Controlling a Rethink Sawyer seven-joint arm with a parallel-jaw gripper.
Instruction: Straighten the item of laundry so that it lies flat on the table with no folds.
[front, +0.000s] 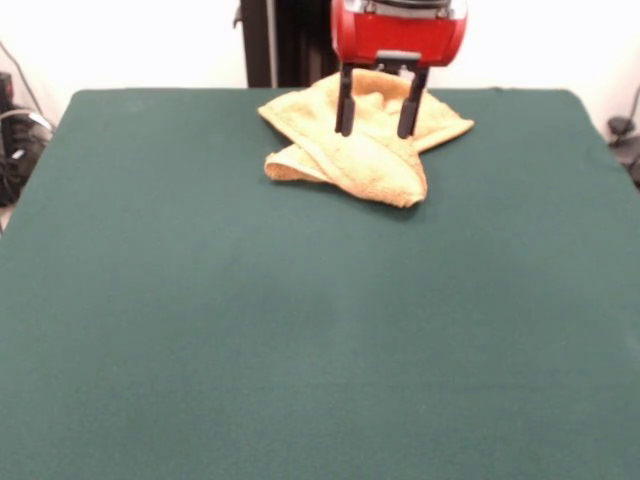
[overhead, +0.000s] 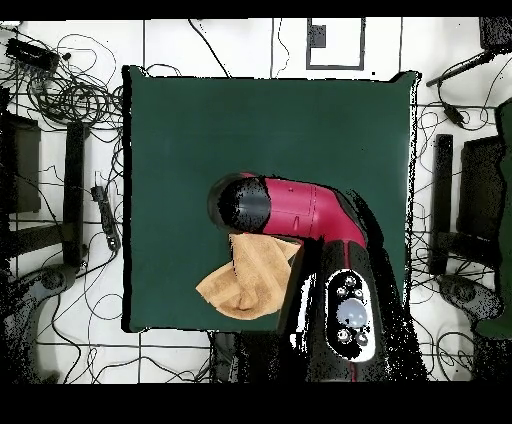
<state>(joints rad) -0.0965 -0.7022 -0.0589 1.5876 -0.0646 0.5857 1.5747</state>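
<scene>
The towel (front: 362, 137) lies crumpled at the far side of the bench (front: 300, 330), near its edge and a little to one side of the middle in the front view; it is folded over itself, with one thick rolled flap at the front and flatter corners spreading out to either side behind it. The hand (front: 376, 132) hangs over bare bench just in front of the bundle with its two dark fingers (front: 345, 100) spread wide and holding nothing; their tips are well above the level of the cloth, not touching it. In the overhead view the arm covers part of the towel (overhead: 247, 285) and the hand itself is hidden beneath the red housing.

The cloth looks like soft, light terry; it should drape and bunch rather than keep a shape, and its nap probably grips the green covering enough that dragging would pull folds along instead of smoothing them. A pinch on a single layer at a free corner or hemmed edge seems the best hold; taking the thick rolled flap would likely lift several layers at once and leave the folds in place; the cloth is not fragile, so a firm pinch carries little risk.

No containers show on the bench; the towel is the only thing on it.
</scene>
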